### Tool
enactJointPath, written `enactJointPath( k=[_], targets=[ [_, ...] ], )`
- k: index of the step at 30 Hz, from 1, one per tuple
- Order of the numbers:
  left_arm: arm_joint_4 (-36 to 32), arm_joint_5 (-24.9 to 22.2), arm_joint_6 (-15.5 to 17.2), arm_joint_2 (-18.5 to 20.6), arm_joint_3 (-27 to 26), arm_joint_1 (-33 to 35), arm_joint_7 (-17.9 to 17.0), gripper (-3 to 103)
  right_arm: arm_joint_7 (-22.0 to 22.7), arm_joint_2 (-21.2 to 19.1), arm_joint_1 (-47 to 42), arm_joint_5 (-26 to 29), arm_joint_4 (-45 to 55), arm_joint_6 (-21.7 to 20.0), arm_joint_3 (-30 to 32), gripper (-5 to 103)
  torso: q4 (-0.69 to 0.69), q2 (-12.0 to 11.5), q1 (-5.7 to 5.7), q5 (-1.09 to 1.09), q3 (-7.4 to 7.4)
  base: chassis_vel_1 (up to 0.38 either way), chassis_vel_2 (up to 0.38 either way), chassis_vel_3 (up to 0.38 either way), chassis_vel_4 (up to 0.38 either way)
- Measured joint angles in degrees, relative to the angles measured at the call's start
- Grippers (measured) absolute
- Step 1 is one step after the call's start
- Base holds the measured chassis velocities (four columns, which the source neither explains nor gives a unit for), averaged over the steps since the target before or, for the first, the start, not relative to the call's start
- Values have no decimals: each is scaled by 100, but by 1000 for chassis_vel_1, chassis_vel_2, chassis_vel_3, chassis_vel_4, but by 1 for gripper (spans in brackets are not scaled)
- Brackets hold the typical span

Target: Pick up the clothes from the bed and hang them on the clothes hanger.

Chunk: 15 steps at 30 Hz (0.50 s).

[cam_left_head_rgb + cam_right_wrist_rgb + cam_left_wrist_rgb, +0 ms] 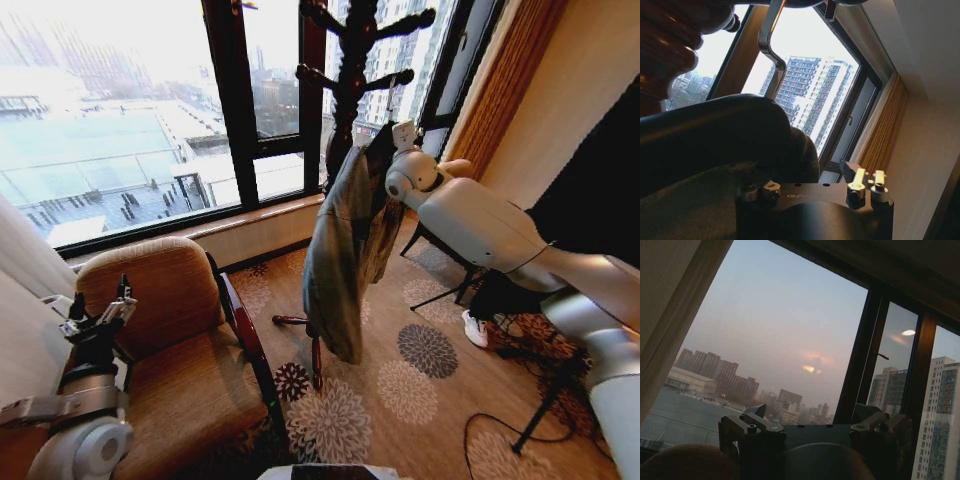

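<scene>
Nearest in head view: left gripper (98, 322) low at left, parked over brown armchair (175, 370), pointing up, fingers spread apart with nothing between; left wrist view gives window and skyline past them. Idle, well apart from the work. Farther out, right gripper (403, 137) raised at shoulder end of denim jacket (345, 250), touching or just beside it; fingers well apart; whether still moving cannot tell from these views. In right wrist view jacket (715, 145) bunched dark against gripper body, metal hook of clothes hanger (771, 42) rising above it toward a dark wooden peg of coat stand (352, 70). Jacket long axis vertical, draped down from stand, hem clear of patterned carpet (410, 390). Right arm clearly the nearer one; jacket lies toward the robot's left of its gripper. Judged: hanging nearly done, release or fine seating left. Open room to right and toward camera for retreat; window frame (240, 90) and stand pegs close behind and above, so little margin upward. Bed not seen.
</scene>
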Motion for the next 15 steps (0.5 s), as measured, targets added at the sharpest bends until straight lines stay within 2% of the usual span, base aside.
enactJointPath(
  k=[8,15],
  targets=[
    [12,-2,0,0,-3,1,1,100,290,-56,-55,243,357,-124,56,100,0,0,0,0,0,0,0,0,0],
    [6,-3,0,-16,-34,12,0,100,765,-115,-175,787,1075,-302,256,100,0,0,0,0,1,0,0,0,0]
  ],
)
